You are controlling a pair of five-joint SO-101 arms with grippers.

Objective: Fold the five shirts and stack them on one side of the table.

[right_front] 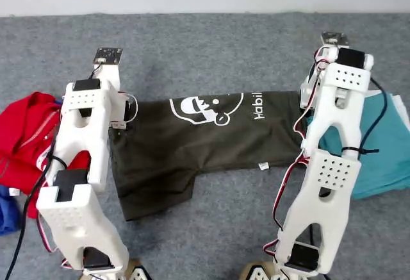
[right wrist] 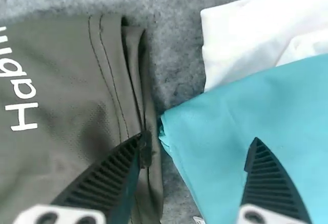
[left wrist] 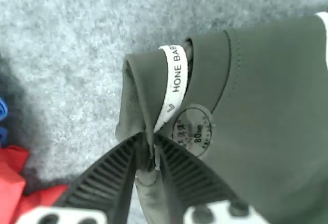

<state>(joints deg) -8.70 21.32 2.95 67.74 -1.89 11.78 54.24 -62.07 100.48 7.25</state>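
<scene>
A dark olive shirt [right_front: 192, 145] with a white print lies spread across the middle of the grey table. My left gripper [left wrist: 149, 156] is shut on its collar [left wrist: 171, 88], pinching the fabric beside the white neck tape. At the shirt's other end, my right gripper [right wrist: 197, 149] stands open. One of its fingers [right wrist: 130, 157] rests on the olive hem [right wrist: 136, 80], and the other hovers over a teal shirt [right wrist: 246, 111]. A white shirt [right wrist: 261, 24] lies under the teal one. A red shirt [right_front: 29, 132] and a blue shirt [right_front: 8, 209] are bunched at the left.
The grey felt table [right_front: 211, 49] has open room behind the olive shirt and in front between the two arm bases. The teal shirt [right_front: 378, 152] and white shirt [right_front: 400, 107] reach the right edge.
</scene>
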